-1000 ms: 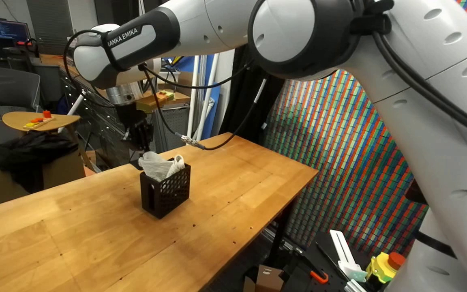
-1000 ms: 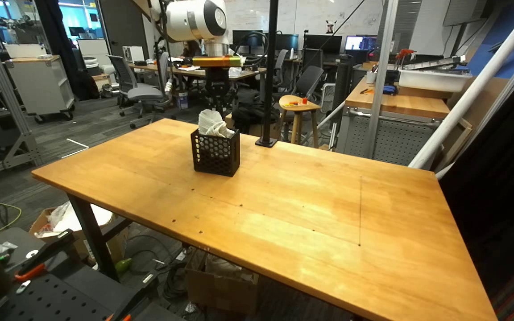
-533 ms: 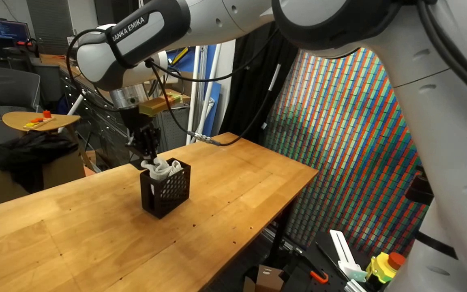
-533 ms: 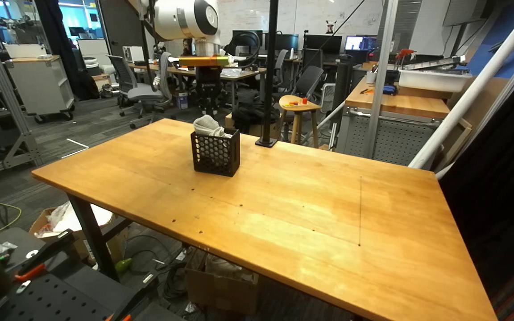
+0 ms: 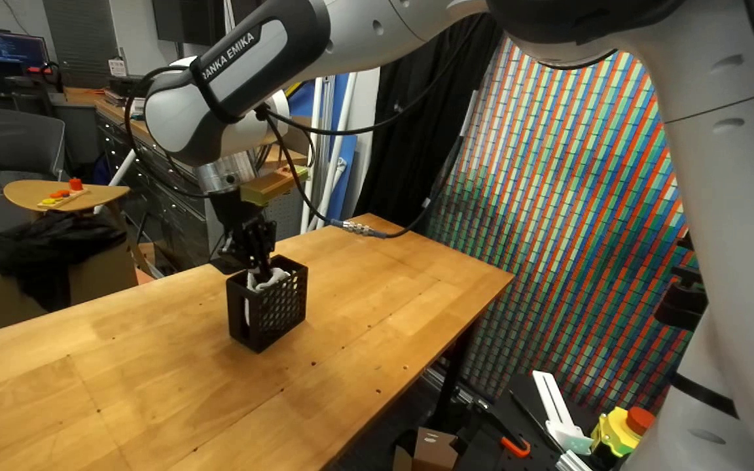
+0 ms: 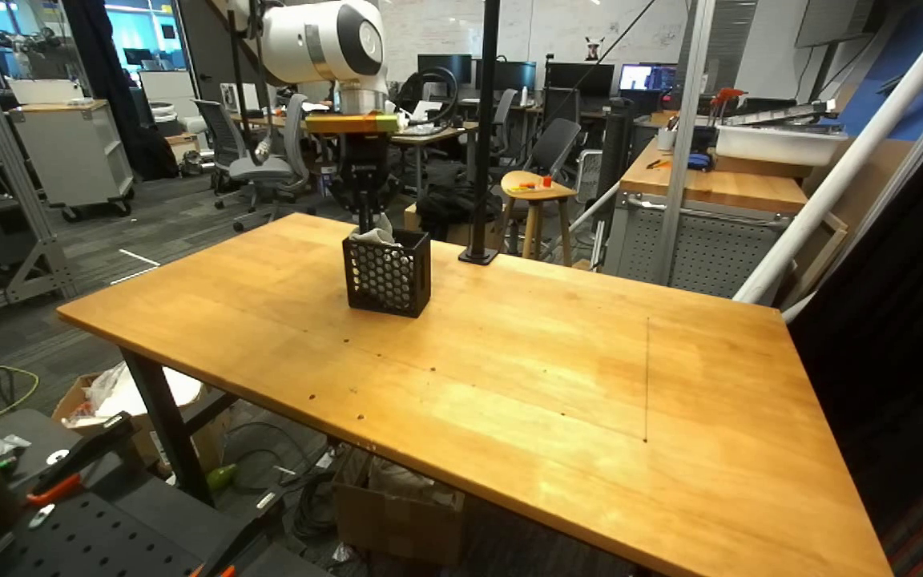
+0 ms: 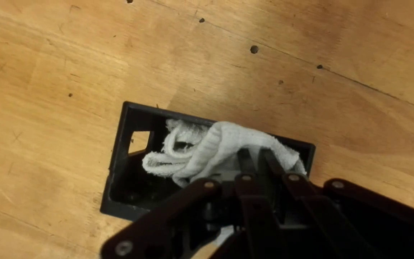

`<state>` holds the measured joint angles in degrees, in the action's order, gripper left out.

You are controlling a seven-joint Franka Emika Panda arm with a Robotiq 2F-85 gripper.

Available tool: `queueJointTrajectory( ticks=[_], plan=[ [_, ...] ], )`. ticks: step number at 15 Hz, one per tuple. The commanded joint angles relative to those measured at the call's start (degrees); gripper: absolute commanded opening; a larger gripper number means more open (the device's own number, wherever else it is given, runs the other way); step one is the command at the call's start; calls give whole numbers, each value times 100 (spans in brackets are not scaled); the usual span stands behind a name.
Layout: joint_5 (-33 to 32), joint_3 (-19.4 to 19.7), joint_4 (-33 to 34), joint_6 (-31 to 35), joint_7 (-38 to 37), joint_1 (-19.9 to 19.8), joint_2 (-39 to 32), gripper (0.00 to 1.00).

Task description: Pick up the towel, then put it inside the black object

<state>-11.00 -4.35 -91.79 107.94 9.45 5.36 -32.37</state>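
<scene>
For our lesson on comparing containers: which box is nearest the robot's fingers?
The black box with hexagonal holes, on the wooden table. The fingers are at the white towel in its opening; the cardboard boxes are off the table, farther away.

My Panda arm [image 5: 367, 39] wears a pale grey shell with recessed ovals [image 5: 728, 63] and a charcoal elbow [image 5: 580, 23]. On its black forearm trim [image 5: 311, 26] I can read pale letters [image 5: 228, 56], "RANKA EMIKA". Black cables [image 5: 357, 131] loop along it, one with a silvery connector [image 5: 359, 228]; a silver collar [image 5: 225, 173] and a gold-toned block [image 5: 272, 187] mark the wrist [image 5: 194, 121]. My claw [image 7: 256, 154] is near-black, its links [image 7: 376, 198] pinned with pale round screws [image 7: 293, 177].
</scene>
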Motion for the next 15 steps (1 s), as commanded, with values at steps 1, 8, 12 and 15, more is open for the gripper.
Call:
queueJointTrajectory(
  ticks=[1,8,12,15],
  plan=[
    [91,11,-513,421,-110,-45,309,14],
    [3,102,-471,903,-114,-54,144,14],
    [298,10,-835,1121,1,-196,34,14],
    [660,-65,-959,1382,157,-326,-139,14]
  ],
)
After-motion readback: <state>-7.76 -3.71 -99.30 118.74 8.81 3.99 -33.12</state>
